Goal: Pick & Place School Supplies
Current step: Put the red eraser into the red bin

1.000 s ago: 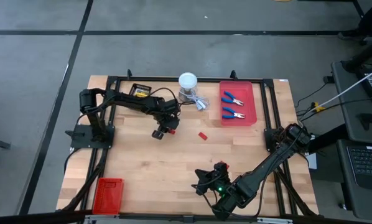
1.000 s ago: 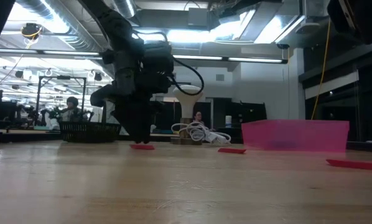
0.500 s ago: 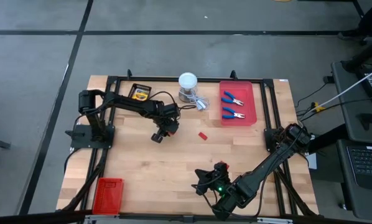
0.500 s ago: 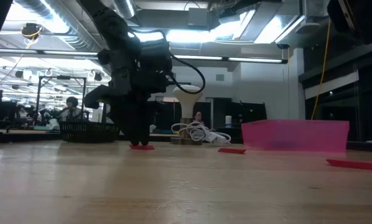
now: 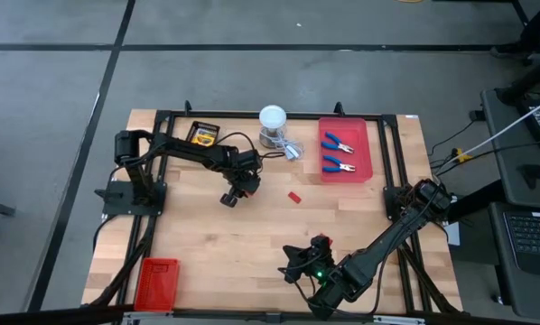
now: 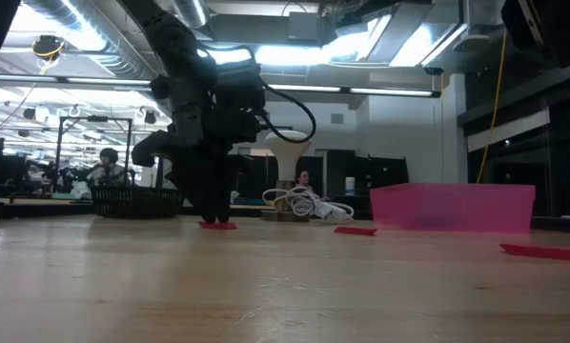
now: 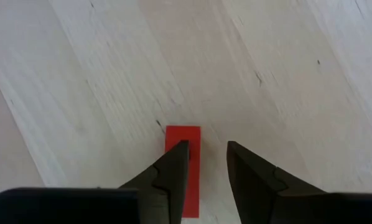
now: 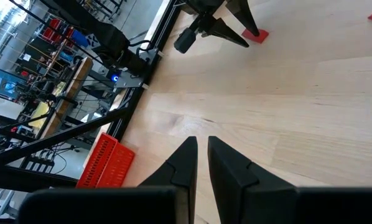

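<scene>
The left tool [image 7: 203,163] points down at the tabletop [image 5: 216,244] with its two dark fingers [image 7: 173,171] standing a little apart, gripping nothing. A small flat red block [image 7: 183,168] lies on the wood directly beneath – one finger sits over the block's long edge while the other comes down on bare wood beside it, so the block is off-centre in the gap rather than squarely between the fingers. In the overhead view this left tool [image 5: 237,190] is in the middle of the tabletop's far half; from table height it [image 6: 209,211] reaches down almost to the red block [image 6: 218,225].

The block looks thin, rigid and very light, lying flush on smooth wood. It would likely skid or flip if nudged, so the best hold is probably across its two long edges, fingers low and centred over it.

A second red block [image 5: 294,196] lies well apart, toward the red tray [image 5: 365,144] that holds two blue-handled pliers [image 5: 340,143]. A crayon box [image 5: 202,134] sits near the far edge, left of a white round-topped container [image 5: 273,119]. A ridged red tray [image 5: 156,282] rests at the near left corner.

The right tool [image 8: 200,163] waits near the front edge, its fingers nearly together and empty – shown at [image 5: 299,262] from above
</scene>
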Controlling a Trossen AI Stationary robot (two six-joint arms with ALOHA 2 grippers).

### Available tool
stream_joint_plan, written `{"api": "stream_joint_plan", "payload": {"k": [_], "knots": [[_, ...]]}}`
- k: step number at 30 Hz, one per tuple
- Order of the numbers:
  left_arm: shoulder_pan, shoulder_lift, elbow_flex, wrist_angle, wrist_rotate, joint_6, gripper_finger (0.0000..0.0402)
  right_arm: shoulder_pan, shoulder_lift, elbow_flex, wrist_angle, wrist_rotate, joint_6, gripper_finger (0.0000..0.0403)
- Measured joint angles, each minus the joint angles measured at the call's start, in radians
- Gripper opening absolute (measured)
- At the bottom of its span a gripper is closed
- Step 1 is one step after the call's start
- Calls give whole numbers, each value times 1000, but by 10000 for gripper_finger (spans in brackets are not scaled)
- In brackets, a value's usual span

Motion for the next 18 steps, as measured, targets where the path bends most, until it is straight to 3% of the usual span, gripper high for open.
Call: {"api": "stream_joint_plan", "payload": {"k": [18], "knots": [[9, -60, -6, -21, 12, -20, 113, 0, 0, 0, 0, 0, 3, 43]]}}
